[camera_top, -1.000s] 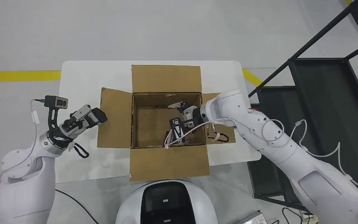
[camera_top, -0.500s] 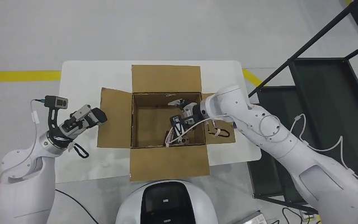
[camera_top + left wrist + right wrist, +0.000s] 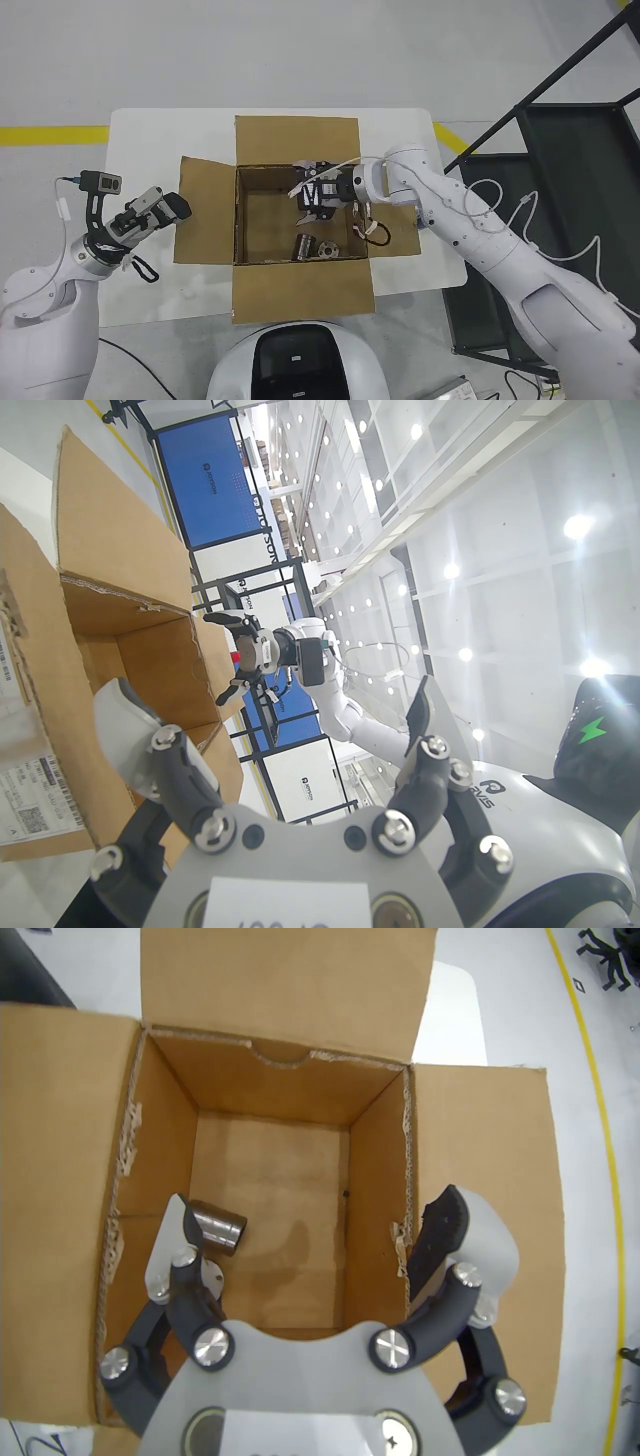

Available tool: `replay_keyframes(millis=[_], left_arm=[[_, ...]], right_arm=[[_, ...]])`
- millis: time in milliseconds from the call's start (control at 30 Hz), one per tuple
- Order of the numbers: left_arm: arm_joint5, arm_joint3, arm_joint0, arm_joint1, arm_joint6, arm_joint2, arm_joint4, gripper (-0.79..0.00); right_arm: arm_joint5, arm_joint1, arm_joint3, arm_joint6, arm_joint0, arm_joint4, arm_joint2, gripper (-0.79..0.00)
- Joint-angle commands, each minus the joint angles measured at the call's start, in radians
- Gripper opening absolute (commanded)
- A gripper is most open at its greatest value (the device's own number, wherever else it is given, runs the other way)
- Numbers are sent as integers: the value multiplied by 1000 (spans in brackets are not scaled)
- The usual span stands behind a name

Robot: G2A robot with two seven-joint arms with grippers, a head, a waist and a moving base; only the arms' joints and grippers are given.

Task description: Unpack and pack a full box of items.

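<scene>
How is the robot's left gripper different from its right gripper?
The right gripper hangs over the open cardboard box, fingers pointing down into it; the left gripper sits outside the box, beside its side flap. A metal cylinder lies on the box floor below the right gripper; the left gripper faces the box from the side. Both have open fingers and hold nothing.

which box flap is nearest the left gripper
The flap on the left side of the box, lying just beside the left gripper. The other three lie farther off; the opposite one sits under the right arm.
</scene>
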Motion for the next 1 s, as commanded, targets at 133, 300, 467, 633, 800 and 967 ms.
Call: replay_keyframes(millis=[133, 300, 467, 633, 800, 967], left_arm=[[0, 0, 0, 0, 0, 0, 0, 0], [0, 0, 0, 0, 0, 0, 0, 0], [0, 0, 0, 0, 0, 0, 0, 0], [0, 0, 0, 0, 0, 0, 0, 0], [0, 0, 0, 0, 0, 0, 0, 0], [0, 0, 0, 0, 0, 0, 0, 0]], right_arm=[[70, -4, -42, 70, -32, 100, 7, 0], [70, -4, -42, 70, -32, 100, 7, 0], [82, -4, -37, 60, -38, 110, 11, 0], [164, -3, -55, 287, -48, 251, 26, 0], [411, -14, -142, 643, -31, 518, 20, 0], [649, -24, -195, 805, -35, 688, 25, 0]])
